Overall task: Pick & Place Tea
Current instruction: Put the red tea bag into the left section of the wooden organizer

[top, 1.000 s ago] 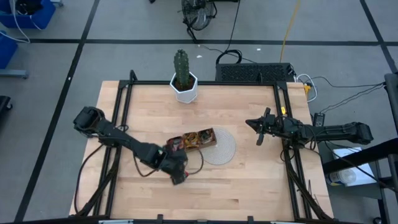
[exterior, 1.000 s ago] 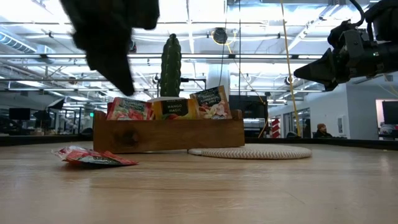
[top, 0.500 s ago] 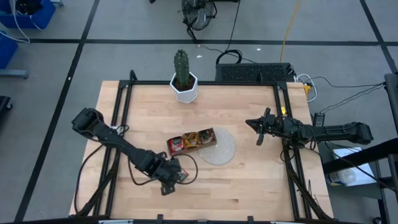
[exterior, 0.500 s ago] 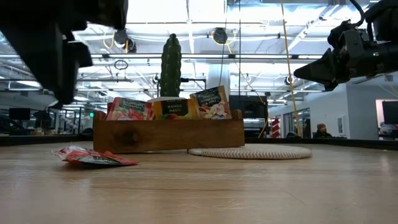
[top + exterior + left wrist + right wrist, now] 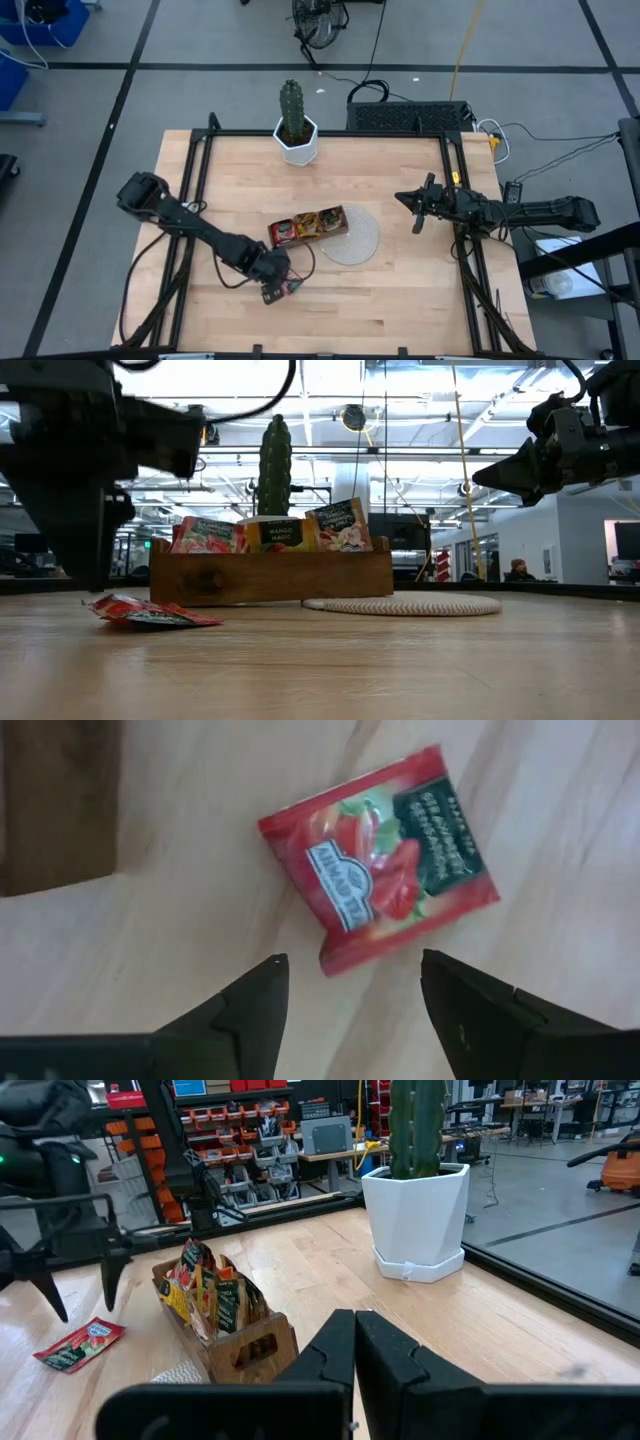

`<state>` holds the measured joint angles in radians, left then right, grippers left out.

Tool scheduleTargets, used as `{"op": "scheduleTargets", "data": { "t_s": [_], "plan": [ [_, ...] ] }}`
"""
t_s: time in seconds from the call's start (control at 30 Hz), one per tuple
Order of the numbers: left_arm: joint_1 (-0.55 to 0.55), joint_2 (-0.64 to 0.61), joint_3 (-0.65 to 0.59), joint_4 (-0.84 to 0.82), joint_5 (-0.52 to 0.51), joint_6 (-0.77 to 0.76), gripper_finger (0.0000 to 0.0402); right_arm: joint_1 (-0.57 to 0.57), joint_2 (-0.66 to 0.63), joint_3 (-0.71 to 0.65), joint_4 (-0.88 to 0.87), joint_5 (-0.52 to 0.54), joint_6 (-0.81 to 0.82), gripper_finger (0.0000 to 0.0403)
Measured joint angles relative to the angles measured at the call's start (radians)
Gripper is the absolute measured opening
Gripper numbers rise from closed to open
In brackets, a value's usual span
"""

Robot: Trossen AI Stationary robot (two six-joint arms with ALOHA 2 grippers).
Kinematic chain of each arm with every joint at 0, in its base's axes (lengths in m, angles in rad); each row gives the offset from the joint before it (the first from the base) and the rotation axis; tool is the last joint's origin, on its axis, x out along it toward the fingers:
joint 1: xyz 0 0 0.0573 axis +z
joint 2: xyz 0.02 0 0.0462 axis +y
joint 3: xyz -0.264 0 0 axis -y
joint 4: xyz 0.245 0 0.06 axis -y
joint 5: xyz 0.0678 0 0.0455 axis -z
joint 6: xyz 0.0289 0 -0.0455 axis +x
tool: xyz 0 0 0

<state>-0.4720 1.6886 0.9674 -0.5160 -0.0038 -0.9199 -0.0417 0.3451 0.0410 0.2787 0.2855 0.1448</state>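
One red tea sachet (image 5: 380, 860) lies flat on the bare table just in front of the wooden tray's left end; it also shows in the high view (image 5: 293, 287) and low view (image 5: 150, 613). My left gripper (image 5: 350, 985) hangs open above it, fingers pointing down, one fingertip on either side of the sachet's near corner and clear of it (image 5: 80, 1308). Several more tea sachets (image 5: 275, 532) stand upright in the tray (image 5: 270, 575). My right gripper (image 5: 418, 207) is shut and hovers above the table's right side.
A round woven mat (image 5: 358, 238) lies against the tray's right end. A white pot with a cactus (image 5: 296, 128) stands at the table's far edge. Black frame rails (image 5: 195, 200) run along the left and right sides. Bare wood lies along the near edge.
My left gripper has swung from above the tray's near left corner toward the table's left and near edge, come down, and opened above the red sachet. The sachet has stayed flat in the same place. My right arm has kept still.
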Motion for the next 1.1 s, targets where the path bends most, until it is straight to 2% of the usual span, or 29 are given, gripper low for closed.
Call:
{"op": "scheduleTargets", "data": {
  "t_s": [0.3,0.57,0.83,0.97,1.1],
  "plan": [
    [0.051,0.000,-0.106,0.226,0.060,0.067,0.0230,0.000,0.000,0.000,0.000,0.000,0.000,0.0000],
    [0.070,-0.006,-0.178,0.362,0.091,0.069,0.0230,0.000,0.000,0.000,0.000,0.000,0.000,0.0000],
    [0.069,-0.005,-0.186,0.362,0.084,0.045,0.0227,0.000,0.000,0.000,0.000,0.000,0.000,0.0000],
    [0.065,-0.004,-0.186,0.328,0.077,0.042,0.0192,0.000,0.000,0.000,0.000,0.000,0.000,0.0000],
    [0.065,-0.003,-0.187,0.309,0.058,0.042,0.0121,0.000,0.000,0.000,0.000,0.000,0.000,0.0000]
  ]
}}
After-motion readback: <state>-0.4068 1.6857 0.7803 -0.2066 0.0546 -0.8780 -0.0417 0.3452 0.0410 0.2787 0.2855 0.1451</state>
